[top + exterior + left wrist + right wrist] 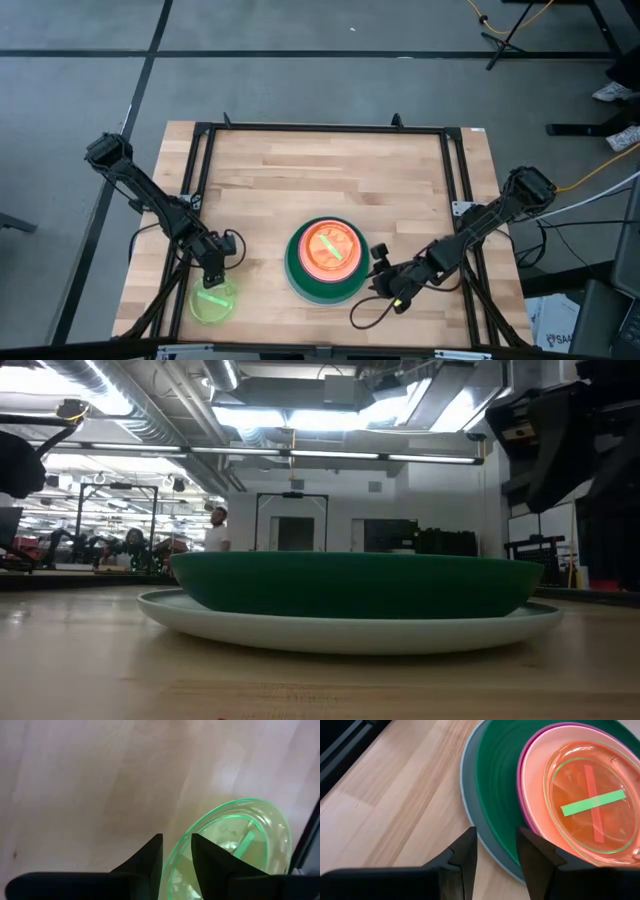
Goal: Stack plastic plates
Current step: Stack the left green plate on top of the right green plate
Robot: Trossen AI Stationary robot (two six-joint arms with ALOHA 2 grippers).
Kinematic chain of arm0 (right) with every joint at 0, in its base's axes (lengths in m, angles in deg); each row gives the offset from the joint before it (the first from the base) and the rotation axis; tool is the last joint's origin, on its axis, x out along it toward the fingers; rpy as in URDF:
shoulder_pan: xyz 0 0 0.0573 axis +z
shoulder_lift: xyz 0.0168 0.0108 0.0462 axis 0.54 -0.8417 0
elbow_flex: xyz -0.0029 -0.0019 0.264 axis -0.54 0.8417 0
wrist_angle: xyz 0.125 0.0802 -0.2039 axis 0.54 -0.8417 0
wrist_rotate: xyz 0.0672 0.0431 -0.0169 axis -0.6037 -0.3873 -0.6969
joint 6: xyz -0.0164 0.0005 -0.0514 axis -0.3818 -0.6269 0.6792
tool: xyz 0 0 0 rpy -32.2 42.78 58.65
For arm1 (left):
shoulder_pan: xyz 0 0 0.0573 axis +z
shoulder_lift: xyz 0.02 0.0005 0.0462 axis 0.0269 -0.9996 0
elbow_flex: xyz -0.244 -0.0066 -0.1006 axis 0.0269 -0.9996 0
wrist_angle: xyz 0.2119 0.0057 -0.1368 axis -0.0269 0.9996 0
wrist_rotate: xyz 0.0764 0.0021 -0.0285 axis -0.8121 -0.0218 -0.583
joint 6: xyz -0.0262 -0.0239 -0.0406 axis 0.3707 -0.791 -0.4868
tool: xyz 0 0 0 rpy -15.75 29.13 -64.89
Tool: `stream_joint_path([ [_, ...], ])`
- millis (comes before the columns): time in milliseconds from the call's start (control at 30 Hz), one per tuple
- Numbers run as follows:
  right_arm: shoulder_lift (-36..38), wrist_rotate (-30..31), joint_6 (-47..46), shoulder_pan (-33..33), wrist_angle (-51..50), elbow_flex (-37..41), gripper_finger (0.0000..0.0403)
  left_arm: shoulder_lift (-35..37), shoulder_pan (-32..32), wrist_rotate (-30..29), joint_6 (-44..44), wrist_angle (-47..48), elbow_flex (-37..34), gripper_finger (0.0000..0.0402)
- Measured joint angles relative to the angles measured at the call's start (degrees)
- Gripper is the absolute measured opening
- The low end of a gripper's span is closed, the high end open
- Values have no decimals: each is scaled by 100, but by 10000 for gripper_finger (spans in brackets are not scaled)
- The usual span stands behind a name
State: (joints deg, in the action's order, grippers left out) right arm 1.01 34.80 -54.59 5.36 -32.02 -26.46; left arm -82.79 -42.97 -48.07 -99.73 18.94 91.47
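A stack of plates (325, 262) stands on the table's near middle. A light blue plate (468, 820) is at the bottom, then dark green (350, 585), magenta, peach, and small translucent orange and lime ones on top (592, 800). A single lime green plate (213, 302) lies near the table's near left corner. My left gripper (212, 275) is at that plate's far rim, part open around it. My right gripper (381, 270) hovers open just right of the stack, its fingers (465, 857) above the stack's edge without touching. My left gripper is open astride the lime green plate's rim (175, 856), with one finger (207, 857) inside the plate and the other (150, 857) outside. The fingers come from above, slanting toward the near edge. The plate is not lifted off the table.
A black metal frame (320, 128) runs around the wooden table top (320, 190), whose far half is bare. The lime plate sits close to the near edge. In the low view a person stands far off in the room behind (216, 528).
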Motion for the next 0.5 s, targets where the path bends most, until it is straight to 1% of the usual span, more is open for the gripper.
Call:
stream_joint_path([
  [167,2,-115,1,-33,1,0,127,-4,-45,-21,-3,53,0,95],
  [367,2,-122,1,-31,-19,0,127,-86,-372,-69,-287,-26,0,95],
  [500,2,-117,1,-31,-17,0,127,-216,-580,-337,-304,-81,0,95],
])
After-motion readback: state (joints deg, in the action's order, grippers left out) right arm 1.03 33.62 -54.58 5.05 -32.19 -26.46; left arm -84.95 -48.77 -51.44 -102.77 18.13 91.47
